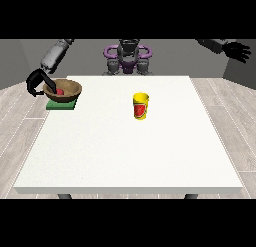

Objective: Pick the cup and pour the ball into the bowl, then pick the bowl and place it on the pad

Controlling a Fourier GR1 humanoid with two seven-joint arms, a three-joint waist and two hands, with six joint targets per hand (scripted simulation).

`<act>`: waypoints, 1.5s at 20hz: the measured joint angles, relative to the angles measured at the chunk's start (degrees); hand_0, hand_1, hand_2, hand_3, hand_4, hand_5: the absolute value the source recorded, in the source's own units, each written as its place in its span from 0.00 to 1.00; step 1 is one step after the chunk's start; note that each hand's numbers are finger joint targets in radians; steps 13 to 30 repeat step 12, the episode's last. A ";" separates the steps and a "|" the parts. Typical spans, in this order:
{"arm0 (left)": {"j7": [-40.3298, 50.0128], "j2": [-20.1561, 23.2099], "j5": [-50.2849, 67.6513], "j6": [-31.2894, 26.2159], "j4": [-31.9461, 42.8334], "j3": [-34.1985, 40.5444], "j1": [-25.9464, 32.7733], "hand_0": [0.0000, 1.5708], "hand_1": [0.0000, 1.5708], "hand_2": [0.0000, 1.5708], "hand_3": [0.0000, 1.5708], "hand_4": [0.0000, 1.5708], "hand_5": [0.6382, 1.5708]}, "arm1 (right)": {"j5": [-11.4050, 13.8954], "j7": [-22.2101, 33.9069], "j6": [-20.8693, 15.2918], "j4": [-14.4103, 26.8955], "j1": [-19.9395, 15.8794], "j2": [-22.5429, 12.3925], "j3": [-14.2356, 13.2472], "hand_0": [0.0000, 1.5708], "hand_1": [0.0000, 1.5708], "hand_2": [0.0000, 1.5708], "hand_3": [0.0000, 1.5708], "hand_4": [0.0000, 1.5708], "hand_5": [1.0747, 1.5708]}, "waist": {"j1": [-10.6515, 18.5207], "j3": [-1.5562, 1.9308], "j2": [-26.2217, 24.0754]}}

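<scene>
Bowl [63,88] with red ball [60,91] inside, sitting on green pad [61,105]; gripped at rim by hand at view's left [37,83] (other hand [238,50] open, raised, empty). Best released gently, lifted straight away; cup [141,106] upright mid-table

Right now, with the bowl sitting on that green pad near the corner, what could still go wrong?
The pad lies at the table's edge at the view's left, so a nudge might tip the bowl off. The hand at the view's left is at the bowl's rim; pulling away could drag the bowl and roll the red ball out. The yellow cup stands upright mid-table, where a sweeping arm might knock it over.
</scene>
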 measured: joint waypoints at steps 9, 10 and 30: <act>7.29 -6.00 -1.20 3.85 -6.68 -6.23 -1.04 0.00 0.00 0.00 0.00 0.57 0.99 | 0.57 3.96 3.08 3.63 -3.08 -1.14 1.27 0.00 0.00 0.00 0.00 0.00 0.57 | -0.11 0.08 -6.63; 8.99 -7.48 -1.69 4.87 -7.84 -7.60 -0.77 0.00 0.00 0.00 0.00 0.57 0.99 | 0.88 4.96 3.51 3.78 -3.22 -1.14 1.78 0.00 0.00 0.00 0.06 0.17 0.61 | -0.02 0.06 -8.74; 11.20 -9.27 -2.63 6.27 -8.13 -9.33 -0.36 0.00 0.00 0.00 0.00 0.57 0.99 | 0.97 6.96 5.00 2.69 -4.55 -0.54 2.80 0.00 0.00 0.00 0.00 0.30 0.72 | -0.71 0.03 -12.66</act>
